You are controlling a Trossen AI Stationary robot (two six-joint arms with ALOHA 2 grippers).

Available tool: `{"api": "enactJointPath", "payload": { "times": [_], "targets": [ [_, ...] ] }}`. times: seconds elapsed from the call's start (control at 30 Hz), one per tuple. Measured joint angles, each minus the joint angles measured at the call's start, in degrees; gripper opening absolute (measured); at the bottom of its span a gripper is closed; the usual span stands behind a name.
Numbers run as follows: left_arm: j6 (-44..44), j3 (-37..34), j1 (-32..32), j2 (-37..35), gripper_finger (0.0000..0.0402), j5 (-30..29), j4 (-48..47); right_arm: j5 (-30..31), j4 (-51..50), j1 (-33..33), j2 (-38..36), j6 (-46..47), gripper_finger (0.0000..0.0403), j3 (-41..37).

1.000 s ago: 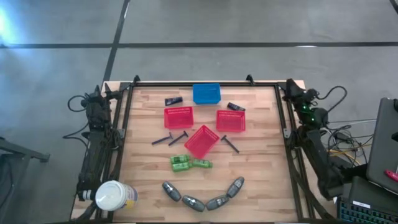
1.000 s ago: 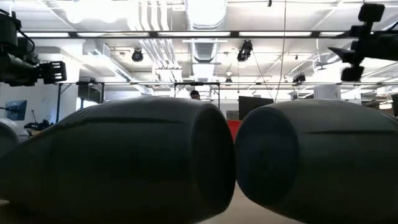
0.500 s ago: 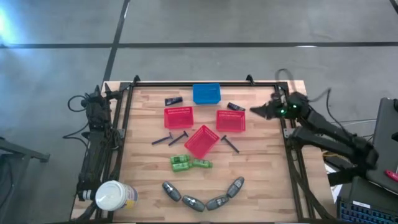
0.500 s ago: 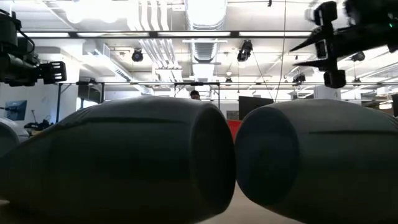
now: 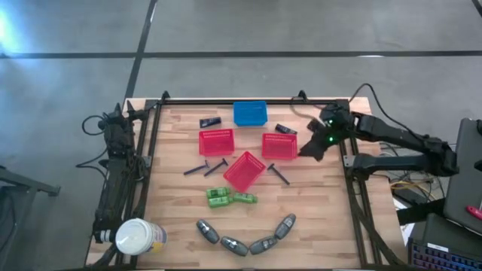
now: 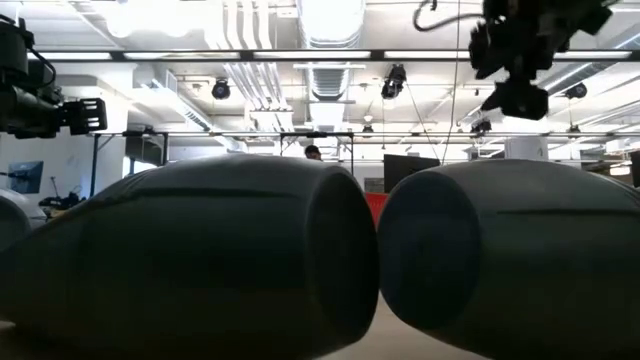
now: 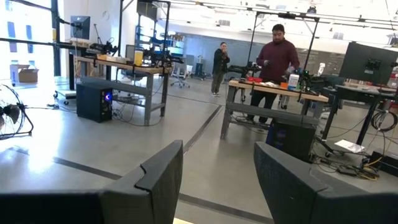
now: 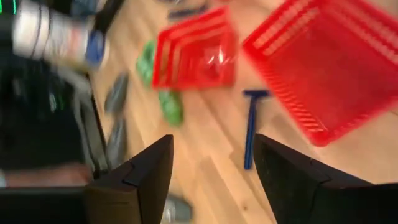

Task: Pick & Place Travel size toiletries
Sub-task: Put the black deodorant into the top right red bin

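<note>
The toiletries lie on the wooden table. Four grey oval bottles [image 5: 234, 245] curve along the near edge, and two of them [image 6: 220, 255] fill the low view. Three green pieces [image 5: 230, 198] lie mid-table. Thin black sticks [image 5: 206, 168] [image 5: 279, 174] lie beside the tipped red basket [image 5: 244, 171]. Dark packets [image 5: 210, 121] [image 5: 285, 129] lie near the far edge. My right gripper [image 5: 305, 150] [image 8: 211, 155] hangs open above the table, just right of the right red basket [image 5: 279, 146], holding nothing. My left gripper [image 7: 217, 162] is open, parked at the table's left edge [image 5: 114, 124].
Another red basket [image 5: 216, 141] and a blue basket [image 5: 250, 113] stand toward the far side. A white-topped round container [image 5: 139, 237] sits at the near left corner. A black frame rail [image 5: 346, 162] borders the table. People stand [image 7: 277, 59] in the room beyond.
My right arm has swung out from its parked place at the table's right edge, leftward over the table, and the gripper has tipped down beside the right red basket. The toiletries and baskets have stayed where they were.
</note>
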Motion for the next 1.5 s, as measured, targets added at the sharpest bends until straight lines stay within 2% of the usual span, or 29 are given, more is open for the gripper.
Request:
{"api": "enactJointPath", "payload": {
  "times": [0.1, 0.4, 0.6, 0.97, 1.1, 1.27, 1.5],
  "targets": [
    [0.0, 0.0, 0.0, 0.0, 0.0202, 0.0, 0.0, 0.2, -5.1, 5.9, 3.4, -8.1, 0.0232, 3.7],
    [0.0, 0.0, 0.0, 0.0, 0.0202, 0.0, -0.1, 8.7, -16.3, 26.3, 19.1, -17.7, 0.0274, 11.2],
    [0.0, 0.0, 0.0, 0.0, 0.0202, 0.0, -0.2, 12.8, -23.1, 34.6, 28.9, -23.4, 0.0298, 16.9],
    [0.0, 0.0, 0.0, 0.0, 0.0202, 0.0, -0.1, 13.9, -22.2, 48.7, 40.9, -31.8, 0.0319, 25.2],
    [0.0, 0.0, 0.0, 0.0, 0.0202, 0.0, 0.0, 18.2, -16.7, 53.5, 43.3, -31.8, 0.0324, 25.4],
    [0.0, 0.0, 0.0, 0.0, 0.0202, 0.0, 0.0, 22.8, -8.2, 57.7, 45.4, -26.5, 0.0329, 25.2],
    [0.0, 0.0, 0.0, 0.1, 0.0202, 0.0, 0.0, 27.0, -3.1, 60.1, 50.5, -27.1, 0.0318, 24.6]
  ]
}}
